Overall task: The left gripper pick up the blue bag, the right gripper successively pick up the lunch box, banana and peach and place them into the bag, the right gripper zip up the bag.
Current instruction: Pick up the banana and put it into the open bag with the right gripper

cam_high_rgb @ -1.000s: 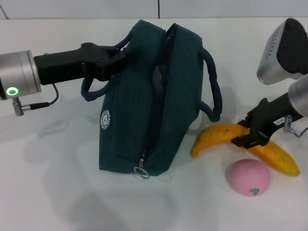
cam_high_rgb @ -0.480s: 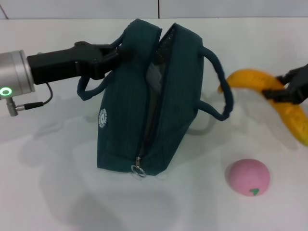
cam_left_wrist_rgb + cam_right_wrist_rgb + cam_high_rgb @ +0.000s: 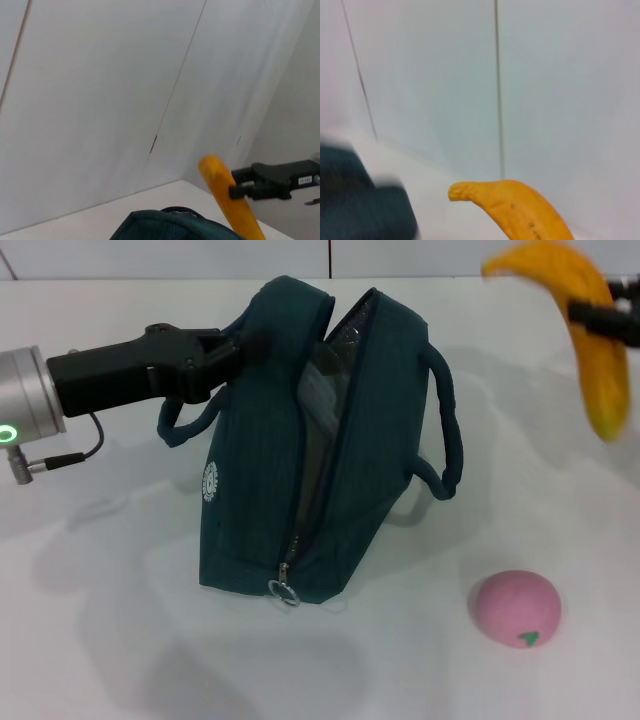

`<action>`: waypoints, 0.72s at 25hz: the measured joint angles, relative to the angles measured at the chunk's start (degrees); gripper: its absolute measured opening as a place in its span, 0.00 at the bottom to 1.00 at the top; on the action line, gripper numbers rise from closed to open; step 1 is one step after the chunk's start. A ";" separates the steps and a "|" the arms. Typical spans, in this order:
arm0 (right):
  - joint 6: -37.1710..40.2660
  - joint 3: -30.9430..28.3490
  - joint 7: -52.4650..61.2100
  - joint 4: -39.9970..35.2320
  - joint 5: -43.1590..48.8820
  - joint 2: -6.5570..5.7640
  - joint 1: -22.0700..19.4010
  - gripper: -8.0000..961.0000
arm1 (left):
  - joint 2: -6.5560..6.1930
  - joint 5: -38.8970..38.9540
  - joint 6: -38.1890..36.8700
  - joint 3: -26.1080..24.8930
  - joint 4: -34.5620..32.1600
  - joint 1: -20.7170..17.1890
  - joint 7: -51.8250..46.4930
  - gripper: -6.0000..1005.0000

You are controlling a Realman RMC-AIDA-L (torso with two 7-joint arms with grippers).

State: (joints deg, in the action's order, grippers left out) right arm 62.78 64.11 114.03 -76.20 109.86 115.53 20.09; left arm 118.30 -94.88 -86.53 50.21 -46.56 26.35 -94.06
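My left pincer [image 3: 225, 350] is matte black on a silver cylindrical wrist with a glowing green ring and thin black cable; the right pincer [image 3: 612, 318] is black.

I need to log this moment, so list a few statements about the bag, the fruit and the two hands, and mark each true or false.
1. The right hand holds the banana up in the air. True.
2. The peach is already inside the bag. False: it lies on the table, to the right of the bag.
3. The left hand grips the bag near its top. True.
4. The bag's zip is closed. False: the top gapes open, and something pale shows inside.
5. The banana lies on the table beside the peach. False: it is lifted, above and to the right of the bag.
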 joint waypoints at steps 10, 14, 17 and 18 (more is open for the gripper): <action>10.47 -0.15 -22.00 17.60 -36.50 -0.35 4.47 0.45 | 0.20 2.69 -2.74 0.10 0.06 -0.02 0.11 0.07; 16.95 -0.15 -26.69 29.69 -42.48 -0.08 10.36 0.45 | 0.52 2.72 -2.90 0.22 0.07 0.24 0.13 0.07; 20.50 0.09 -31.81 39.89 -46.12 0.00 15.06 0.45 | 0.68 2.50 -2.92 0.33 0.07 0.51 0.36 0.07; 21.04 0.16 -32.99 42.50 -46.61 0.05 16.27 0.45 | 0.72 2.49 -2.92 0.34 0.08 0.57 0.46 0.07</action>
State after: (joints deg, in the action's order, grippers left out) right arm 83.81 64.27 81.04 -33.69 63.25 115.58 36.36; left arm 119.02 -92.39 -89.45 50.54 -46.49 26.92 -93.60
